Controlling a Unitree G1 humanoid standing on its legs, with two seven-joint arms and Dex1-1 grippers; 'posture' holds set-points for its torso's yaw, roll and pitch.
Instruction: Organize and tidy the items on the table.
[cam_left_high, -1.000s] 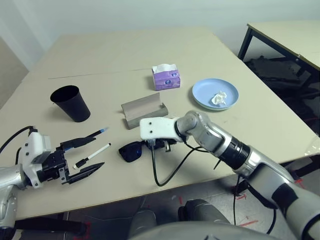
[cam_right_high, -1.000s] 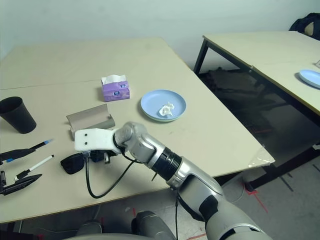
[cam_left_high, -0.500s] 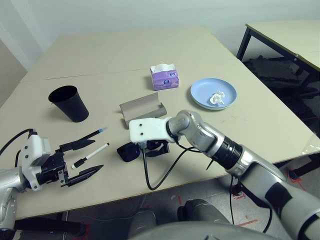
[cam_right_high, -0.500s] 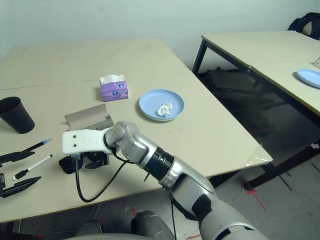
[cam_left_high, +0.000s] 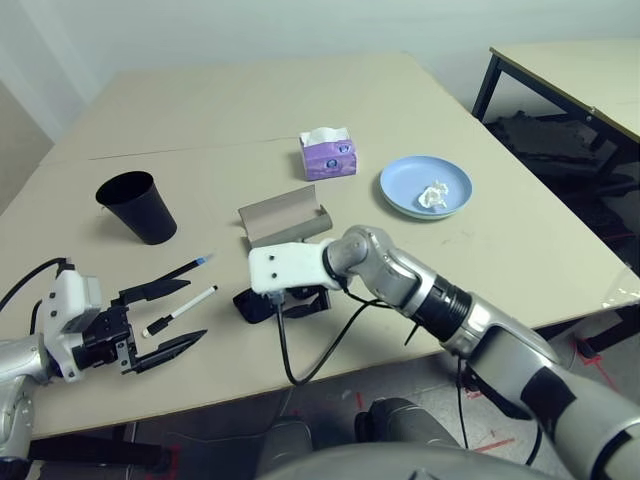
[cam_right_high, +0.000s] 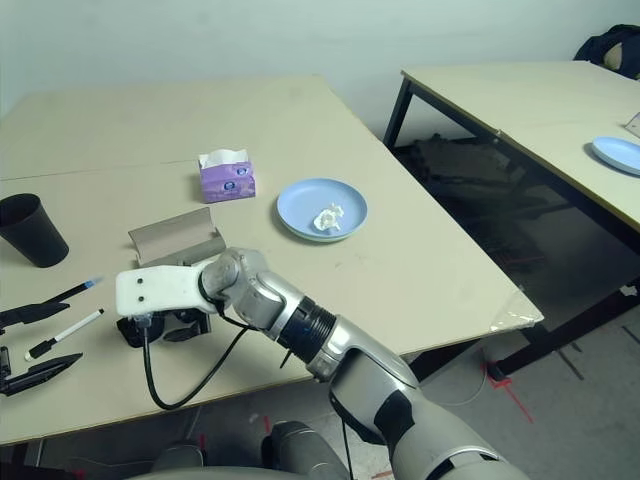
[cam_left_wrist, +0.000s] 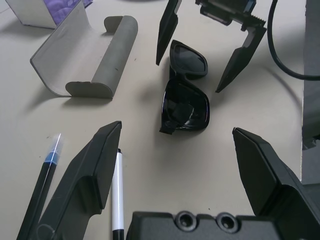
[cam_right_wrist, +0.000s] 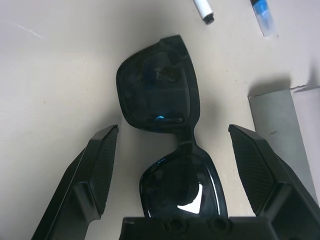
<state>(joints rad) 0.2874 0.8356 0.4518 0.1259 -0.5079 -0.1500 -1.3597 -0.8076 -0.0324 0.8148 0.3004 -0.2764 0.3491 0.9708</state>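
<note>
Straddling the sunglasses (cam_right_wrist: 167, 145) near the bench's (cam_left_high: 480, 260) front edge, right gripper (cam_left_wrist: 210, 60) jaws wide open; lower squarely, close on the bridge. Left gripper (cam_left_high: 165, 315) jaws open, empty.

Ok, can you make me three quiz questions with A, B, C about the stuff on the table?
1. Where is the white crumpled wad?
A. In the black cup
B. On the blue plate
C. In the grey glasses case

2. What colour is the tissue box?
A. Purple
B. Red
C. Yellow

3. How is the right hand over the black sunglasses?
A. Shut tight on them
B. Open, a finger on each side
C. Holding a pen

Answers:
1 B, the wad lies on the blue plate.
2 A, its sides are purple.
3 B, both fingers stand apart from the frame.
</note>
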